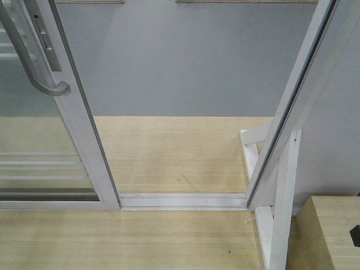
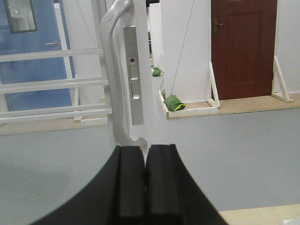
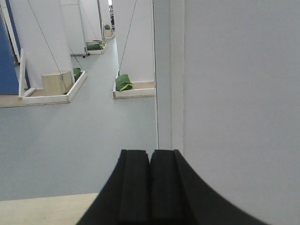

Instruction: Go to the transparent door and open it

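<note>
The transparent door [image 1: 53, 140] looks heavy, rigid and fragile; grip its curved handle [image 2: 115, 79], at twelve o'clock from the left hand [image 2: 145, 180]. Both hands are closed, empty; the right hand [image 3: 150, 185] faces the frame.

The black left gripper [image 2: 145, 176] has its two flat pads pressed together; the black right gripper [image 3: 150, 180] likewise, pads touching.

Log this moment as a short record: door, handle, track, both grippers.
door: transparent door slid left, gap open beside it
handle: curved silver handle on the door's stile, just beyond the left gripper, not gripped
track: floor track bare across the gap
left gripper: shut, holding nothing
right gripper: shut, holding nothing, facing the white frame
</note>
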Available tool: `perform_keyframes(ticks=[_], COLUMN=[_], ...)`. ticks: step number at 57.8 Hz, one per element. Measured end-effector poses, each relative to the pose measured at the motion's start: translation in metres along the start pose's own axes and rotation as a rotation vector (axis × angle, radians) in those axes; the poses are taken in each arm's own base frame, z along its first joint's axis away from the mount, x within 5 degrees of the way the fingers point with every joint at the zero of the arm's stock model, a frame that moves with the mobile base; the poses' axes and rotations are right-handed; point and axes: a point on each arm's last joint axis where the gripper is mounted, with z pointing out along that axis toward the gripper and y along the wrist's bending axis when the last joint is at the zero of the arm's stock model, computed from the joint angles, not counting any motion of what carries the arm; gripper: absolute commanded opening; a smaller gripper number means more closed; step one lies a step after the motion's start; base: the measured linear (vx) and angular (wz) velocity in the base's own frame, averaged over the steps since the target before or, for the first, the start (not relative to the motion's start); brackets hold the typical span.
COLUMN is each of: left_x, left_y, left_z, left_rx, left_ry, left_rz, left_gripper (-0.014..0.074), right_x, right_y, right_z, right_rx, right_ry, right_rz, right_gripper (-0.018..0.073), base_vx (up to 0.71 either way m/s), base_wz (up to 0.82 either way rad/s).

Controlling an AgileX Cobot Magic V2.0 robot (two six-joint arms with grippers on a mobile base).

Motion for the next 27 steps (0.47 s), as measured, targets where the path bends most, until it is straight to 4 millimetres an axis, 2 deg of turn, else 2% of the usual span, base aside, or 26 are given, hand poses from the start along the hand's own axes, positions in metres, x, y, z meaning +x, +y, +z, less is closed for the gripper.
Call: perform_keyframes(ticks=[27], left_x=[0.0000], left_y=[0.0000], left_z=[0.0000], left_rx=[0.000], left_ry=[0.000], left_rz=[0.000], left_gripper=[-0.0006], right_x=[0.0000], right_y=[0.0000], right_z=[0.0000], right_rx=[0.000], right_ry=[0.000], right_rz=[0.001], right_gripper=[-0.0006], base_vx=[0.00], base_wz=[0.00])
